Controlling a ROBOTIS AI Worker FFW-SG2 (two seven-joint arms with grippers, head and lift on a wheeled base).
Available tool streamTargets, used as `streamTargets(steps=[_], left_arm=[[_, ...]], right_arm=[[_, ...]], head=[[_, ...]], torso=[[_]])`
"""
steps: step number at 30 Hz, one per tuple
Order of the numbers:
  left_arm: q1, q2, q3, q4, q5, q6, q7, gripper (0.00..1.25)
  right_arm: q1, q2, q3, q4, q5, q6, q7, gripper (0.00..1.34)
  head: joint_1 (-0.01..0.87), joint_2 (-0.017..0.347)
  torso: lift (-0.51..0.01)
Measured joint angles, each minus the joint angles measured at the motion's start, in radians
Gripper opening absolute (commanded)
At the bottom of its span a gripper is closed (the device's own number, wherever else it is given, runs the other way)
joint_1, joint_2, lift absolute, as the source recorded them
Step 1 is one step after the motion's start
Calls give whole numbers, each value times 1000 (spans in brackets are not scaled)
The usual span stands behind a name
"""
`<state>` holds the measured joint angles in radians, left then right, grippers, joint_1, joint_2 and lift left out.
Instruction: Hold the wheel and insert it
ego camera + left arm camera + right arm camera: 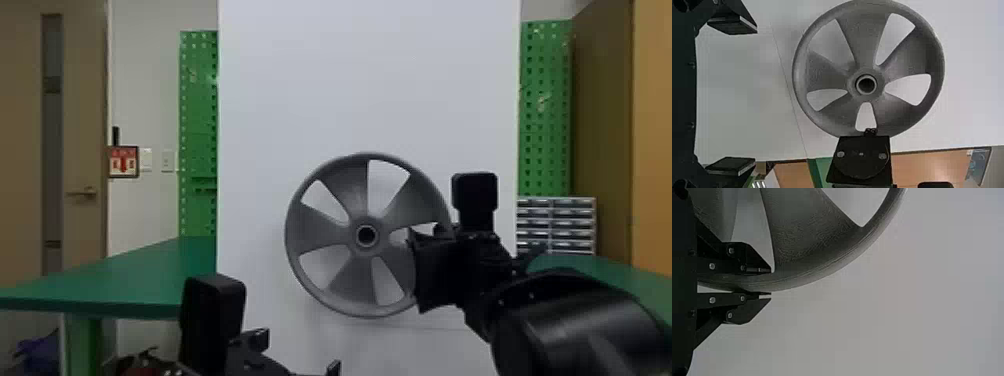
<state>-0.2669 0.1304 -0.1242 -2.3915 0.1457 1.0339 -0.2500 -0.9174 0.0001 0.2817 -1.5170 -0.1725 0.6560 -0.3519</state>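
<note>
A white panel (370, 75) behind; right gripper (771, 283) clamped on the wheel (320, 231), left gripper (755, 95) spread apart. Holding looks settled; aligning for insertion should follow.

Head view forward, farthest — left wrist view nearer, right closest — all share wheel (350, 195).

A pale panel (370, 75) stands between green pegboards (199, 115), with a green table (125, 280) and door (82, 125) at left.
</note>
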Motion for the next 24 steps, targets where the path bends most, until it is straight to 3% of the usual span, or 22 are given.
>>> streamTargets(steps=[18, 22, 24], left_arm=[[0, 0, -1, 0, 0, 0, 2, 1141], [0, 0, -1, 0, 0, 0, 2, 1141], [-1, 0, -1, 0, 0, 0, 2, 1141]], right_arm=[[-6, 0, 1, 31, -8, -26, -6, 110], [-2, 0, 0, 31, -9, -35, -1, 344], [1, 0, 0, 32, -9, -46, -1, 391]], head=[[6, 140], [6, 140], [6, 140]], torso=[[-475], [-475], [-475]])
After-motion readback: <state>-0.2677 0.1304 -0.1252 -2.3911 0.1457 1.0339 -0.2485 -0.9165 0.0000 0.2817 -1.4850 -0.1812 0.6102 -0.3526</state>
